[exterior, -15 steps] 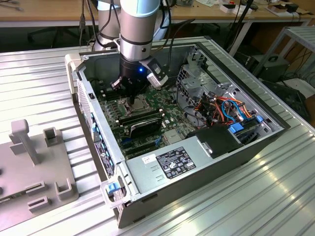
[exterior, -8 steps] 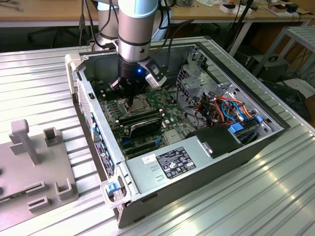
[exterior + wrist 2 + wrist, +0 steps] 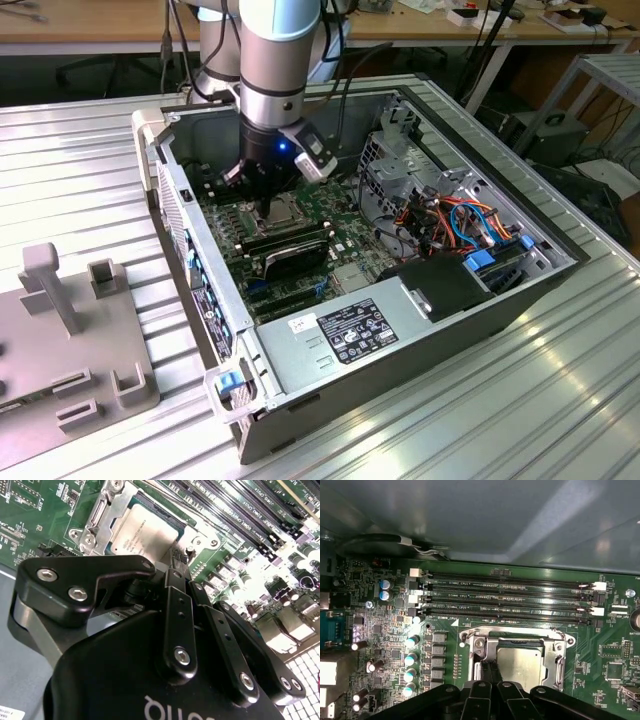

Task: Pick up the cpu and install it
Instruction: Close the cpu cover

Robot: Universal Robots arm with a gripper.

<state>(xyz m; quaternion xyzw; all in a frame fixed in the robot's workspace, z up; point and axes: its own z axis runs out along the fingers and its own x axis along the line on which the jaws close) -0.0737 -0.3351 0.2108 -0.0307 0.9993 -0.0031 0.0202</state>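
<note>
The cpu (image 3: 142, 530) (image 3: 520, 665), a flat square chip with a silvery-grey top, lies inside the metal socket frame (image 3: 97, 520) (image 3: 552, 662) on the green motherboard. In the exterior view the chip (image 3: 283, 208) sits just under the arm's wrist inside the open computer case. My gripper (image 3: 181, 560) (image 3: 487, 672) (image 3: 268, 205) hangs low over the socket. Its two black fingers are pressed together, and their tips are at one edge of the frame, beside the chip. Nothing shows between them. The gripper body hides part of the socket in both wrist views.
Several black memory slots (image 3: 505, 595) run beside the socket. A long black card (image 3: 290, 250) lies nearer the camera, then the power supply (image 3: 350, 335). Coloured cables (image 3: 460, 220) fill the case's right side. The case wall (image 3: 190, 240) rises on the exterior view's left, with a grey fixture (image 3: 60, 330) outside it.
</note>
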